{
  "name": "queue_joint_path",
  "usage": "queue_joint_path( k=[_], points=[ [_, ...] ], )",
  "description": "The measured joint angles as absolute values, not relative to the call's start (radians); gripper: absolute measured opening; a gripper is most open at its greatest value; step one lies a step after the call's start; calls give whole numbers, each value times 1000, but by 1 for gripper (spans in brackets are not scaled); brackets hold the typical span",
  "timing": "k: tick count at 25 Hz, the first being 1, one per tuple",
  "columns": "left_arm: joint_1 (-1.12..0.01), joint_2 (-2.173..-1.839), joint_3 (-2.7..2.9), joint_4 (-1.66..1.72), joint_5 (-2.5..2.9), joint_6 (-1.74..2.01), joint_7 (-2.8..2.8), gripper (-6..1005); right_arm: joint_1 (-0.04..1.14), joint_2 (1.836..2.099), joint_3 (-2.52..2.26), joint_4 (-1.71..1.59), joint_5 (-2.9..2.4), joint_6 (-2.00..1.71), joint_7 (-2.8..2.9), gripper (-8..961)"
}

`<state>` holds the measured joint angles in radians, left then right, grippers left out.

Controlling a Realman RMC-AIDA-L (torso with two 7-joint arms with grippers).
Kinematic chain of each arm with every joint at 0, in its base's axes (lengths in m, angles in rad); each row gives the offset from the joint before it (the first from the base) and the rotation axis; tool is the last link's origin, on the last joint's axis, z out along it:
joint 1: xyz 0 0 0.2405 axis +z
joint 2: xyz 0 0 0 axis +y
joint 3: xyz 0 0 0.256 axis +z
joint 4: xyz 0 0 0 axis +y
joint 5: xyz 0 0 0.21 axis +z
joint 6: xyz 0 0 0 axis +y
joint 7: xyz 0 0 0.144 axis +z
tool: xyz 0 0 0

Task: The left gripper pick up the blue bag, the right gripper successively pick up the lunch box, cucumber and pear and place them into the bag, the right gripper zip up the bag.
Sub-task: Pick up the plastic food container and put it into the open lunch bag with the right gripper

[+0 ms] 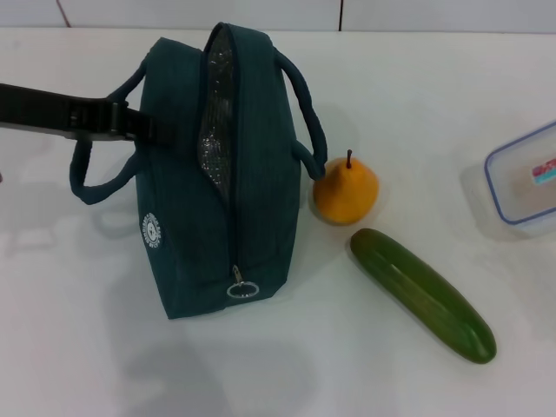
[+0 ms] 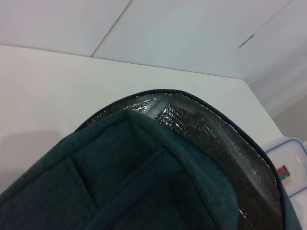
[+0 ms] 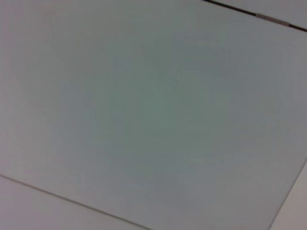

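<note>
Step one in hand: left gripper (image 1: 143, 124) against the blue bag (image 1: 252, 217) at its left handle, grip state unreadable, bag upright and part-unzipped; pear (image 1: 346, 190), cucumber (image 1: 422, 294) and lunch box (image 1: 524, 176) wait outside, right gripper unseen, next it likely brings the held box to the bag.

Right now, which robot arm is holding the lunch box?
The right one, probably. The lunch box is held up at the right, past the pear and cucumber. The left gripper is busy at the blue bag, by its left handle. The right gripper isn't in view.
</note>
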<state>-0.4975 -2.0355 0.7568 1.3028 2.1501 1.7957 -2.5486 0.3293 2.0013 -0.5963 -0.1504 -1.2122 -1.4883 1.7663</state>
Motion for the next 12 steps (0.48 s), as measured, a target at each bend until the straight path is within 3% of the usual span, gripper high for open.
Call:
queue_joint_path(
  k=[12],
  points=[
    [-508, -2034, 759, 1302, 2150, 1796, -2536, 40, 335, 2002, -595, -105, -1139, -1489, 1824, 115]
  ],
)
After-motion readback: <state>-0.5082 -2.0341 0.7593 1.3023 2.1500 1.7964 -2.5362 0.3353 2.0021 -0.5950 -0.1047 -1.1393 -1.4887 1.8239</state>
